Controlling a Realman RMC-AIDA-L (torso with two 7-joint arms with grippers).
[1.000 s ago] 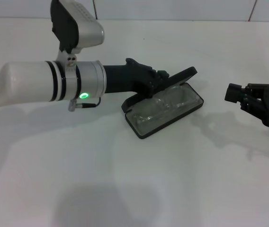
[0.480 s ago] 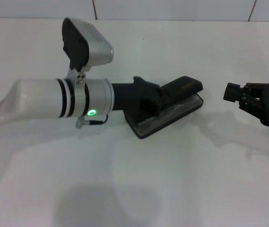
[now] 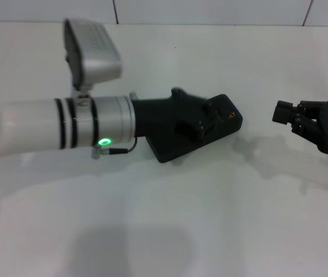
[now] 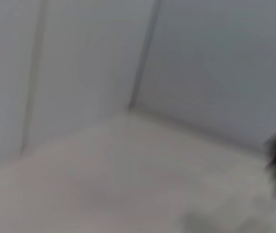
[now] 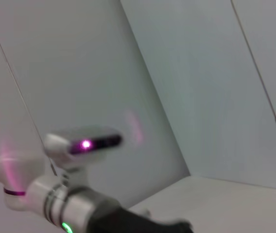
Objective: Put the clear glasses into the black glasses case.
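The black glasses case (image 3: 226, 126) lies closed on the white table, slanting, with a small orange logo (image 3: 231, 115) on its lid. The clear glasses are hidden from view. My left gripper (image 3: 196, 122) is moving above the lid over the case's left half, black against black. My right gripper (image 3: 282, 112) hovers to the right of the case, a short gap away, with its fingertips together and nothing in them. The right wrist view shows the left arm (image 5: 75, 206) from the side.
The white table (image 3: 210, 219) stretches all round the case. A tiled wall (image 3: 210, 10) runs along its back edge. The left arm's thick white forearm (image 3: 54, 127) reaches in from the left, above the table.
The case lid has swung down from half open to closed under my left gripper, hiding the glasses that lay inside. The right gripper has stayed in place.
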